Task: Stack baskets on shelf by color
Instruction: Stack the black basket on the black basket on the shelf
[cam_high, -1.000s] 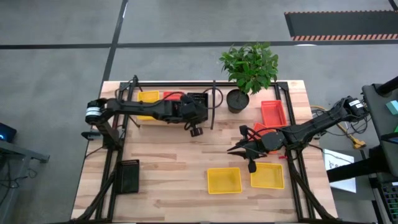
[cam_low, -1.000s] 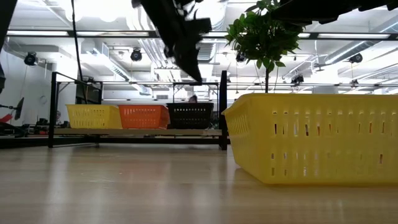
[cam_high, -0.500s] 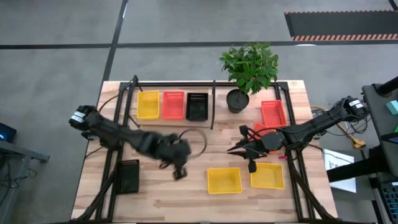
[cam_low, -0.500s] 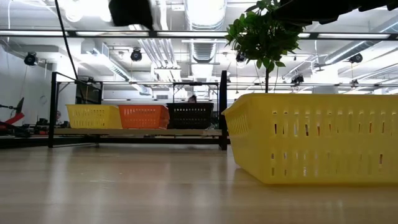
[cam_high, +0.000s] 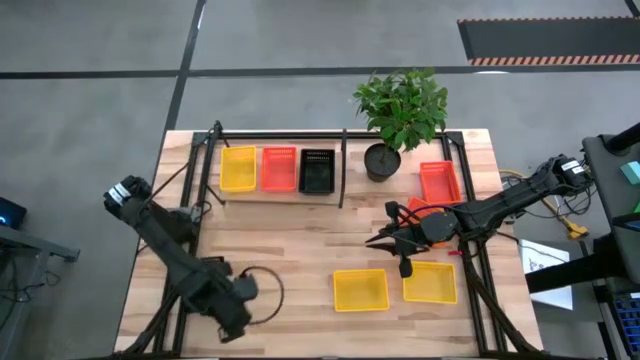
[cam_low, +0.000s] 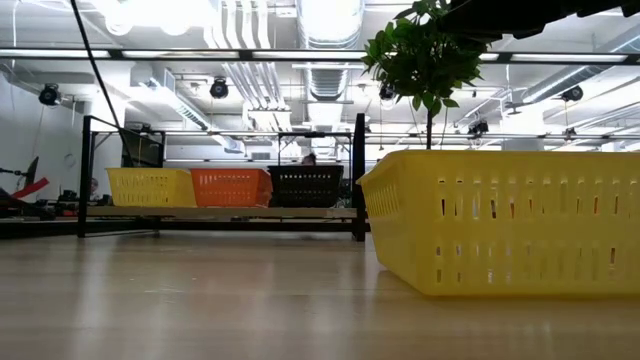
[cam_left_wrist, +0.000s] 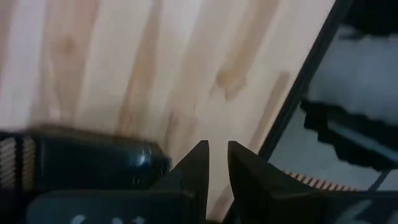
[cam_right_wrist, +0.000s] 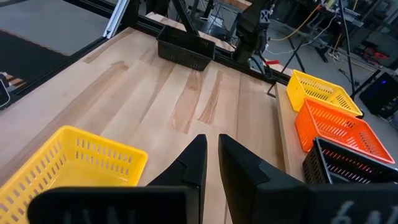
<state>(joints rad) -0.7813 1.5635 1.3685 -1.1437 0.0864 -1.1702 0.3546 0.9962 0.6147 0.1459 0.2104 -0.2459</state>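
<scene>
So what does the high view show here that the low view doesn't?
Only the high view shows both arms: the left gripper near the loose black mesh basket, the right gripper at mid-table, and the red-orange mesh basket by the plant. Only the low view shows the ceiling lights. Both show the light-wood shelf holding three baskets.

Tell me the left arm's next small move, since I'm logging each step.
Probably open the left gripper and ease it onto the rim of the loose black basket: its fingers are nearly together, empty, and a second black basket already sits on the shelf.
</scene>
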